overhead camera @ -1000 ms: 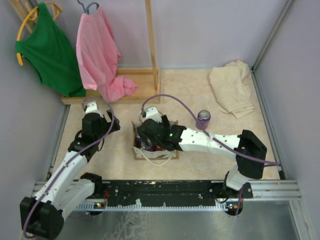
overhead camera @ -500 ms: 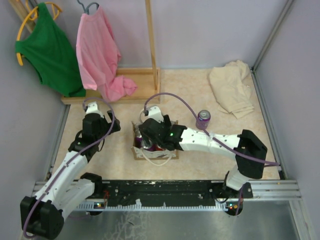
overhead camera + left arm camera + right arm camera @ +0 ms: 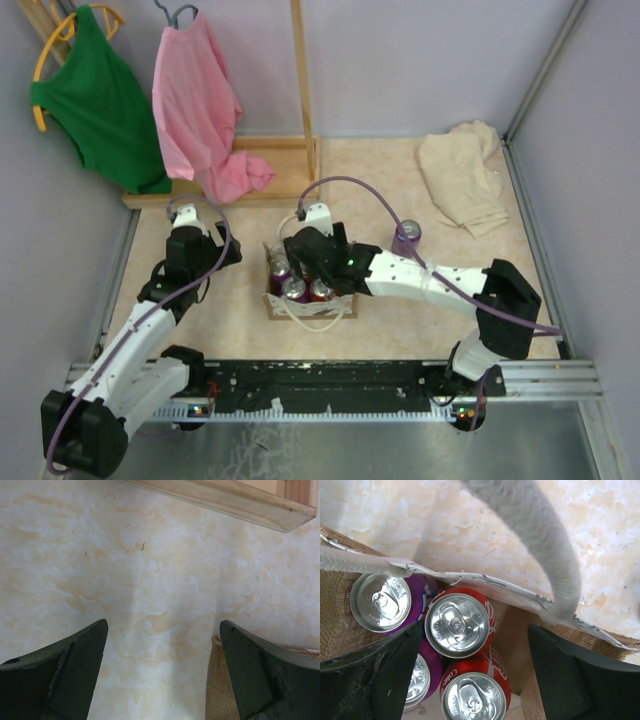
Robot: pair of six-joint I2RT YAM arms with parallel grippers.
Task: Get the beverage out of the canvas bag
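The tan canvas bag with white rope handles stands at the table's middle. Several cans show in it from above. In the right wrist view I see two red cola cans and two purple cans inside the bag's rim, with a rope handle arching across. My right gripper is open and empty above the cans, over the bag's far side. One purple can stands on the table to the right of the bag. My left gripper is open and empty left of the bag.
A wooden clothes rack base runs along the back left, with a green shirt and a pink shirt hanging. A beige cloth lies at the back right. The rack's base edge is ahead of my left gripper.
My right gripper has moved slightly toward the far side, off the bag's middle, so the can tops now show. It holds nothing. The left arm has not moved.
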